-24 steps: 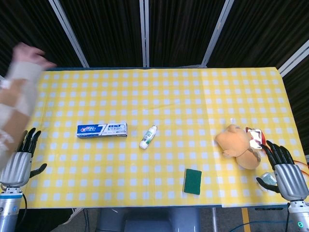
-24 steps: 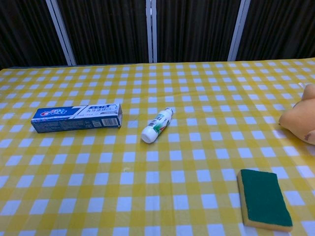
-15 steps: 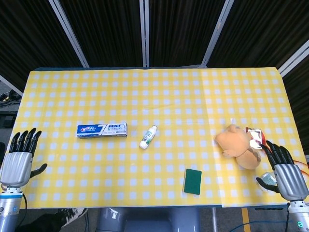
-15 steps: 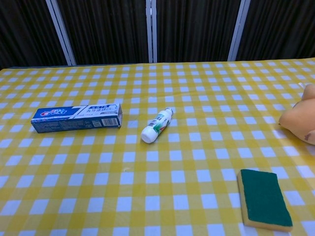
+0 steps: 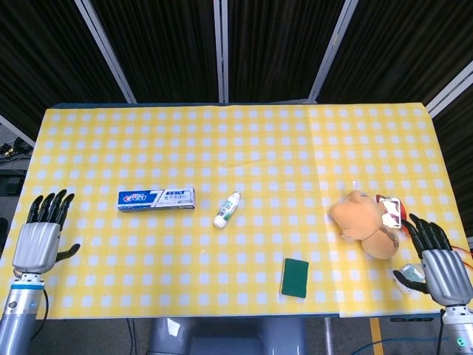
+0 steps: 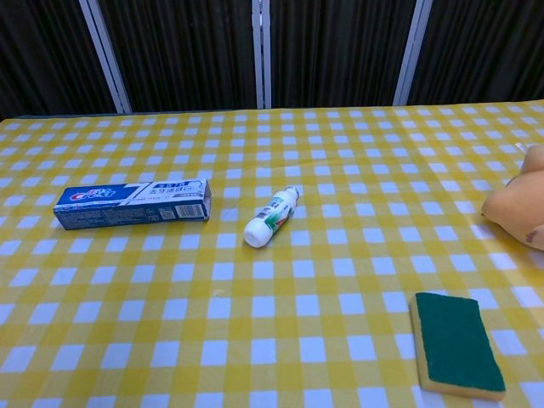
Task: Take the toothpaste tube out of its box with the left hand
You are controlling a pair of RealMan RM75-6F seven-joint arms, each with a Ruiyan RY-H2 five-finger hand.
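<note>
At the near-left corner of the bench (image 5: pixel 369 148) the left robot hand (image 5: pixel 41 240) is being held empty w/ fingers apart, well apart from the toothpaste box (image 5: pixel 156 198) lying flat mid-left, so approach is judged pending; next a reach toward the box end is being called for.

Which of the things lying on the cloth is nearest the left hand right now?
The blue toothpaste box. It lies on the left hand's side; the white bottle, green sponge and plush toy all lie further right.

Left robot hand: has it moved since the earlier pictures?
Yes. The left robot hand has shifted slightly right and up, toward the toothpaste box, which has not moved.
</note>
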